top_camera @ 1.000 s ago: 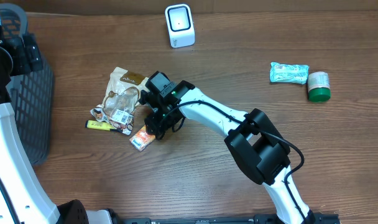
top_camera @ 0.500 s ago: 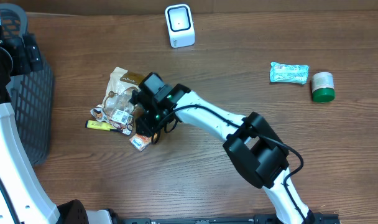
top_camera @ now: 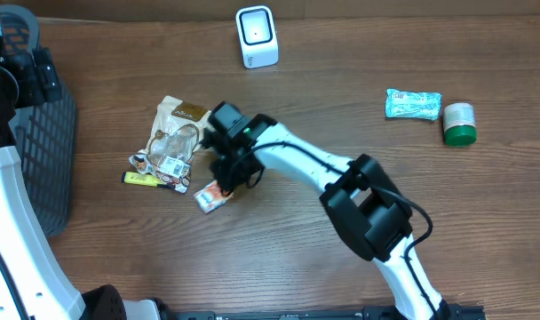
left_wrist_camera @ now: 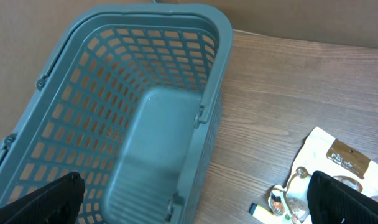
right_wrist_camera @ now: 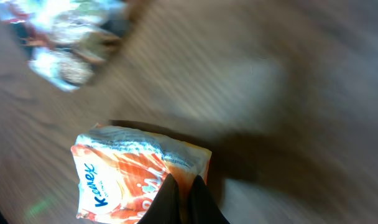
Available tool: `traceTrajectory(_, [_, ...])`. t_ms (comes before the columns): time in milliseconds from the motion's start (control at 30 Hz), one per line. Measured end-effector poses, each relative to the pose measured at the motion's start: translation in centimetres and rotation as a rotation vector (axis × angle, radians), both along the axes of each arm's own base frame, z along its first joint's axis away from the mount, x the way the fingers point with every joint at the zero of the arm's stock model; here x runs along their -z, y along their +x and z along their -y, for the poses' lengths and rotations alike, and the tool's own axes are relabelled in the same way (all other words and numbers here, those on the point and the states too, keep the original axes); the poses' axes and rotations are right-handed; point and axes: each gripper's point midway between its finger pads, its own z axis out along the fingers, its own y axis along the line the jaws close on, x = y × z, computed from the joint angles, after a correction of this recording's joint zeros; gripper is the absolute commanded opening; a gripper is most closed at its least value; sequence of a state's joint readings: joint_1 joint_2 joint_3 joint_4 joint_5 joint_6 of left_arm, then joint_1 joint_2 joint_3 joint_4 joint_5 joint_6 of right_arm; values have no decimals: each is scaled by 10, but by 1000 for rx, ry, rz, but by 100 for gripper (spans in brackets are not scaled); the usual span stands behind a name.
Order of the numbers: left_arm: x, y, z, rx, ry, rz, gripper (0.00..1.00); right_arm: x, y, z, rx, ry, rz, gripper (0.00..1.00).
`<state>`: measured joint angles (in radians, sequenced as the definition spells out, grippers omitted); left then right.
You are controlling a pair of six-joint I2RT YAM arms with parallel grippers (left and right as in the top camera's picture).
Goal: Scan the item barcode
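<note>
The right fingers [right_wrist_camera: 168, 200] are pressed together, pinching the lower right edge of the orange tissue pack [right_wrist_camera: 130, 171], as the right wrist view shows at bottom centre. In the overhead view that pack [top_camera: 210, 196] lies on the table [top_camera: 341, 71] left of centre, just right of a crinkled snack bag [top_camera: 174, 133] and a yellow item [top_camera: 141, 179]. The white right arm [top_camera: 305, 164] stretches from the bottom right of the frame diagonally up and left, its wrist tipped down over the pack. The left fingers [left_wrist_camera: 49, 199] are spread wide, one in each lower corner of the left wrist view, holding nothing, poised above a grey-green basket [left_wrist_camera: 114, 93] at the left edge of the table. The white scanner [top_camera: 257, 36] stands at top centre, well apart from the pack.
</note>
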<state>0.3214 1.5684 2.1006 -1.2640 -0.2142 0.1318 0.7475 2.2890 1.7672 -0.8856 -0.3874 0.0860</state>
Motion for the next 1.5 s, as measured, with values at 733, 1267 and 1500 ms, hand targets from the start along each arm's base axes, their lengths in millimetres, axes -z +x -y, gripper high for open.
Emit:
traceTrajectory(733, [0, 0, 0, 0, 0, -1, 100, -31, 51, 140, 819, -166, -158, 26])
traceTrajectory(1267, [0, 0, 0, 0, 0, -1, 100, -42, 72, 152, 457, -96, -2, 41])
traceTrajectory(1500, [0, 0, 0, 0, 0, -1, 100, -51, 78, 128, 217, 3, 121, 41])
